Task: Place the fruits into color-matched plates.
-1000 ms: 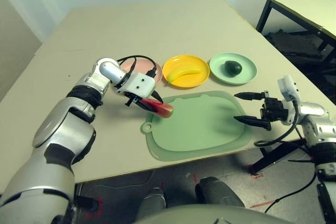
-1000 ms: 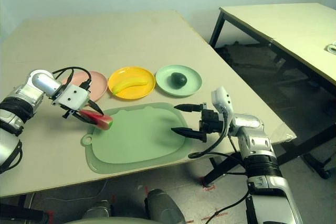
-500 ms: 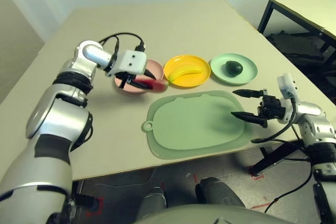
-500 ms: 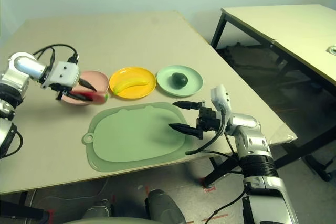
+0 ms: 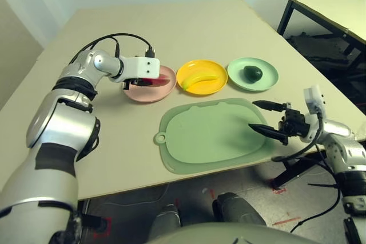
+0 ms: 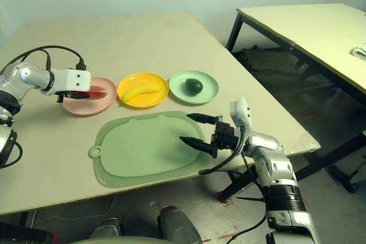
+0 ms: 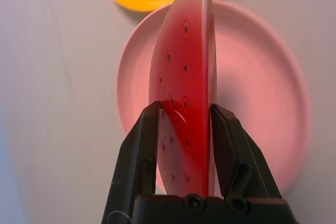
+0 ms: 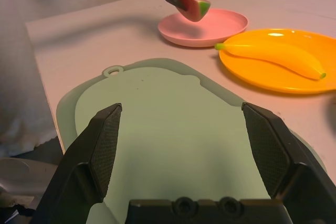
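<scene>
The left tool (image 7: 185, 106) pinches the wedge (image 7: 181, 77) between its two fingers, holding it above the pink plate (image 5: 150, 93); lowering it there looks like the coming move. The plate lies directly beneath, and this arm is the nearer. Rightward, the banana (image 5: 200, 78) lies on yellow, the avocado (image 5: 252, 73) on mint. The right tool (image 5: 260, 116) gapes wide, empty.

The watermelon (image 7: 184, 87) looked like smooth, glossy plastic. The banana (image 8: 273, 56) had a slight sheen, and its plate (image 8: 247, 72) shone where light caught it. The pink plate (image 7: 257, 87) looked smooth and matt, the mat (image 5: 214, 132) smooth and dull, and the robot's left arm (image 5: 60, 132) silvery, like satin metal.
</scene>
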`<act>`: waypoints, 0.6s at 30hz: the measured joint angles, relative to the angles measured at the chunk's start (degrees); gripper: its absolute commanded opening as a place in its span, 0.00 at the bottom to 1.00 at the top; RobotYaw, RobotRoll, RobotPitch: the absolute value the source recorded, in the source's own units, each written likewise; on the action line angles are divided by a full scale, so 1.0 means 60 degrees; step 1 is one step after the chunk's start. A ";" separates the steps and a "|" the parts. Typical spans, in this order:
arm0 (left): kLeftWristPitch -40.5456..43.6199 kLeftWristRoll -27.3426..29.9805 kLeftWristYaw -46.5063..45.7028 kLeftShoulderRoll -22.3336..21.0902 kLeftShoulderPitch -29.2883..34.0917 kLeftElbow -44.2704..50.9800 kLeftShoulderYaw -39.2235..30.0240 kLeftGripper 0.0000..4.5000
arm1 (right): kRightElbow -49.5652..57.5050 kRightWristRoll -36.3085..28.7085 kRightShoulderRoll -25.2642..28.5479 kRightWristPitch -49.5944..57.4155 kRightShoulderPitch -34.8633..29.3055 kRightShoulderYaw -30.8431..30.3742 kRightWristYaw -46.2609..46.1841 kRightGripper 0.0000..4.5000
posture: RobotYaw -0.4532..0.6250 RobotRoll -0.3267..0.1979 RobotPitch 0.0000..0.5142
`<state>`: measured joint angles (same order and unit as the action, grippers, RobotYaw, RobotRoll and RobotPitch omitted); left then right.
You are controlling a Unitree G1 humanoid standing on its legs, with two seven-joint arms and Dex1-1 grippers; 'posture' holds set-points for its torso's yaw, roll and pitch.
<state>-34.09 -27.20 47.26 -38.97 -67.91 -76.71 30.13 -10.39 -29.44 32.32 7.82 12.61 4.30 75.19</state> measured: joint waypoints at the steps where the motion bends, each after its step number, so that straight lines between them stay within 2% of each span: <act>1: 0.0085 -0.0082 -0.0156 0.0039 0.0043 -0.0004 -0.0002 0.33 | 0.0040 -0.0003 0.0016 0.0019 -0.0013 0.0015 -0.0008 1.00 | 0.17 0.62 0.04; 7: 0.0379 -0.0352 -0.0290 0.0221 0.0376 -0.0067 -0.0085 0.33 | 0.0134 -0.0010 0.0099 0.0078 -0.0040 0.0176 -0.0011 1.00 | 0.16 0.62 0.06; 15: 0.0457 -0.0408 0.0054 0.0191 0.0693 -0.0141 -0.0252 0.94 | 0.0133 -0.0007 0.0107 0.0104 -0.0040 0.0186 -0.0009 1.00 | 0.17 0.62 0.07; 16: 0.0456 -0.0406 0.0061 0.0169 0.0694 -0.0141 -0.0295 0.99 | 0.0133 -0.0007 0.0103 0.0105 -0.0040 0.0185 -0.0010 1.00 | 0.17 0.62 0.07; 18: 0.0452 -0.0406 0.0091 0.0094 0.0693 -0.0141 -0.0347 0.99 | 0.0133 -0.0006 0.0097 0.0108 -0.0039 0.0186 -0.0013 1.00 | 0.18 0.62 0.07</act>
<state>-31.38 -29.64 47.81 -38.40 -63.75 -77.55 28.05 -9.59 -29.47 32.90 8.47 12.38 5.41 75.12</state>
